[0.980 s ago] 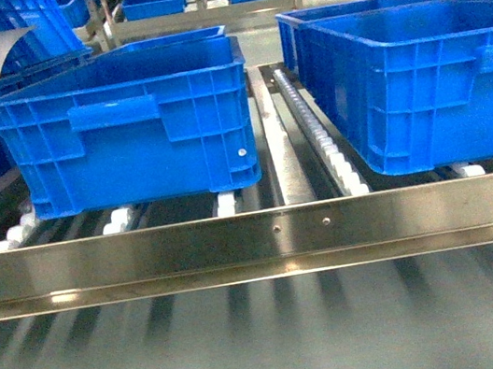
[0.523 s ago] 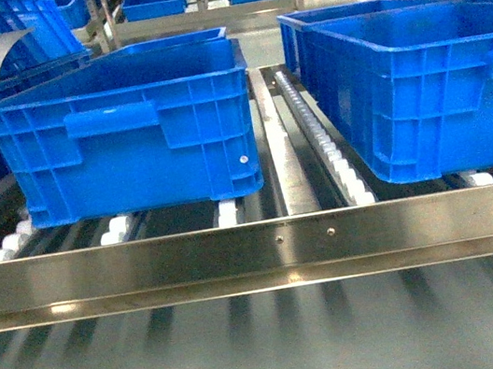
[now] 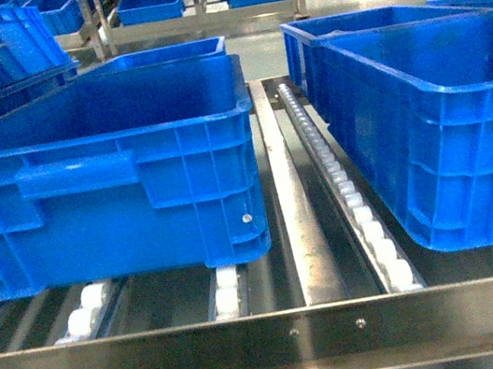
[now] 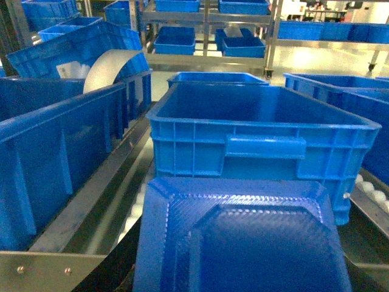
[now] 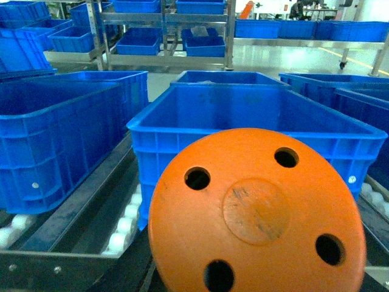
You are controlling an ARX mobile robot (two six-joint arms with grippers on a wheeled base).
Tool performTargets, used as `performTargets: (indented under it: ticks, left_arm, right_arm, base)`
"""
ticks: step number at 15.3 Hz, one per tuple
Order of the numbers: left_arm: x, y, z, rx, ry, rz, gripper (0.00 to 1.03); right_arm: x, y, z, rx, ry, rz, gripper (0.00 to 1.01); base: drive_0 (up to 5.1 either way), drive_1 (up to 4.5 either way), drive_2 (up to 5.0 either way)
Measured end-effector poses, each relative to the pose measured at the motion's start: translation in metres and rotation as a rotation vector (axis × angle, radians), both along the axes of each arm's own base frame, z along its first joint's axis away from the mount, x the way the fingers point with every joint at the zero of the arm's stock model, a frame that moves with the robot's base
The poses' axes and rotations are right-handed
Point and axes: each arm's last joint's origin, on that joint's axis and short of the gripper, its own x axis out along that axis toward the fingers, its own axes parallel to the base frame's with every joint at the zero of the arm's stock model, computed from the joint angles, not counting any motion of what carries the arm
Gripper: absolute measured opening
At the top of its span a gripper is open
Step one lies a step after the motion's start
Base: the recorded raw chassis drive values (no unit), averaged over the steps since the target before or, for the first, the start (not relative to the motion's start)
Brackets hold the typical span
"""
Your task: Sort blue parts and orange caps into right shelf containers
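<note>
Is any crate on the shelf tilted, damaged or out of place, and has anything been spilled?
Nothing stands out. The left crate and the right crate both sit level on the rollers, with no visible cracks and nothing spilled. The blue part and the orange cap fill the wrist views, whole and not yet dropped in.

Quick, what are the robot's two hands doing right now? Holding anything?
Left: gripper itself unseen; a blue part fills its camera, seemingly carried.
Right: gripper itself unseen; an orange cap fills its camera, seemingly carried.
</note>
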Motion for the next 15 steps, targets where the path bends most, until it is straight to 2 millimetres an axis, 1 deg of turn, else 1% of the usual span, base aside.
performTargets:
  ticks: [1,15]
  left_arm:
    - [0.0000,0.0000,0.0003,0.000,-0.003,0.000,0.43]
    - [0.0000,0.0000,0.0001,0.000,-0.001,0.000,0.43]
  right_arm:
    - [0.0000,0.0000,0.0000,0.000,0.000,0.000,0.44]
    - [0.0000,0.0000,0.0000,0.000,0.000,0.000,0.44]
  base:
    - [0.1,4.21,-4.1]
    - [0.0,0.00,0.0]
